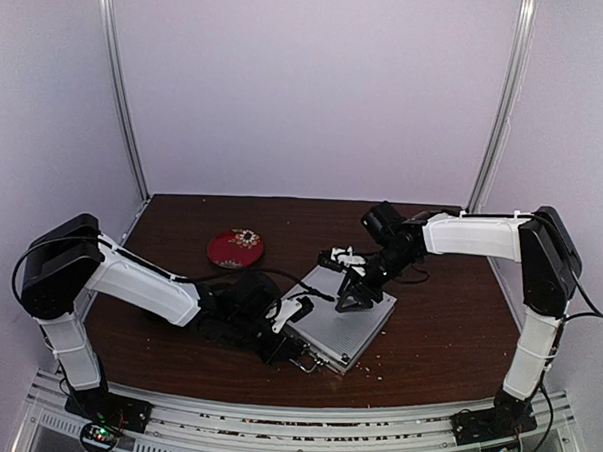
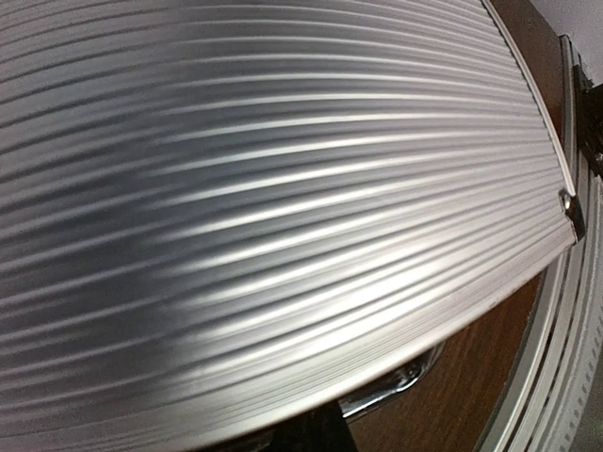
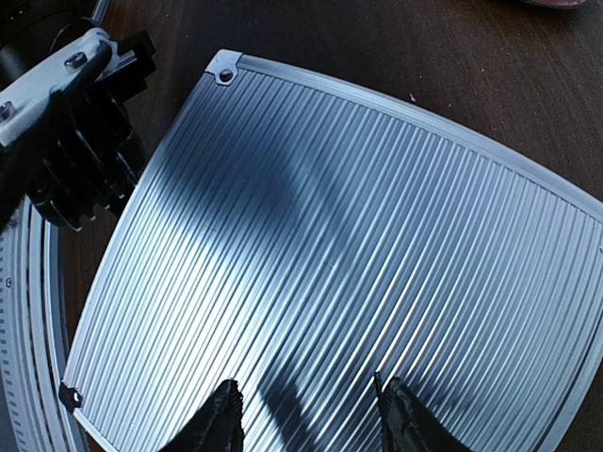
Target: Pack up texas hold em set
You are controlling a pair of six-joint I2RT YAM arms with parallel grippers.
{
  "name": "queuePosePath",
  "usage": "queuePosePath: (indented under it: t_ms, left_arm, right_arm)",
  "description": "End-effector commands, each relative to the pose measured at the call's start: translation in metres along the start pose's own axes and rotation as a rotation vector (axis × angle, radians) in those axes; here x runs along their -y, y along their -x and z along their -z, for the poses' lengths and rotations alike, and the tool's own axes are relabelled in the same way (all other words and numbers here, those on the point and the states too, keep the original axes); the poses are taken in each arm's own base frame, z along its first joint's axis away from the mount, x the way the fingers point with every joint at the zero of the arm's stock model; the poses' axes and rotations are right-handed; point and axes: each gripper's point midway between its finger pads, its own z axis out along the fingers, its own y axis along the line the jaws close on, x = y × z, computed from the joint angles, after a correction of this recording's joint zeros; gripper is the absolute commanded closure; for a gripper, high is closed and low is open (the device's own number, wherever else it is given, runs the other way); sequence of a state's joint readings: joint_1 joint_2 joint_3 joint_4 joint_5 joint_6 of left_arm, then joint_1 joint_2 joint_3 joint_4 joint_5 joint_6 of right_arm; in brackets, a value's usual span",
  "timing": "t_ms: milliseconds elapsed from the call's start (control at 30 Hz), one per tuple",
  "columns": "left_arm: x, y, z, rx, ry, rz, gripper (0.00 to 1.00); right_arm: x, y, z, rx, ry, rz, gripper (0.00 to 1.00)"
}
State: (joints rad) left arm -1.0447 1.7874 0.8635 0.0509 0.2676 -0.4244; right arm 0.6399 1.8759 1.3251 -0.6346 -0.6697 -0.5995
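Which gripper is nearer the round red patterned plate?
Left. The left gripper sits at the left edge of the ribbed silver aluminium case, below-right of the plate; the right gripper is over that case, farther right.

A red patterned plate (image 1: 235, 248) lies flat on the dark brown wooden table (image 1: 457, 323), toward the left rear and apart from everything else. Pale specks (image 1: 375, 374) dot the table's near edge. Two metal posts (image 1: 122, 88) rise against the pale walls behind.
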Motion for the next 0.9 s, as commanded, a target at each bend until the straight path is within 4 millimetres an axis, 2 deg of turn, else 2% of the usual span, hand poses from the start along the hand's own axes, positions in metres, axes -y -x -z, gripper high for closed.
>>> queuePosePath:
  t_ms: [0,367,700,867]
  left_arm:
    - [0.003,0.013,-0.006,0.032,-0.005,-0.021,1.00]
    - [-0.004,0.010,-0.010,0.024,0.023,-0.015,1.00]
    - [0.003,0.018,0.013,0.040,0.032,-0.040,1.00]
    - [0.005,0.016,0.029,-0.003,0.051,-0.116,1.00]
  right_arm:
    - [-0.008,-0.045,-0.023,-0.152,0.049,-0.085,0.51]
    - [-0.008,-0.045,-0.023,-0.154,0.051,-0.087,0.50]
    - [-0.010,-0.041,-0.019,-0.142,0.051,-0.082,0.50]
    - [-0.008,-0.032,-0.008,-0.128,0.022,-0.070,0.50]
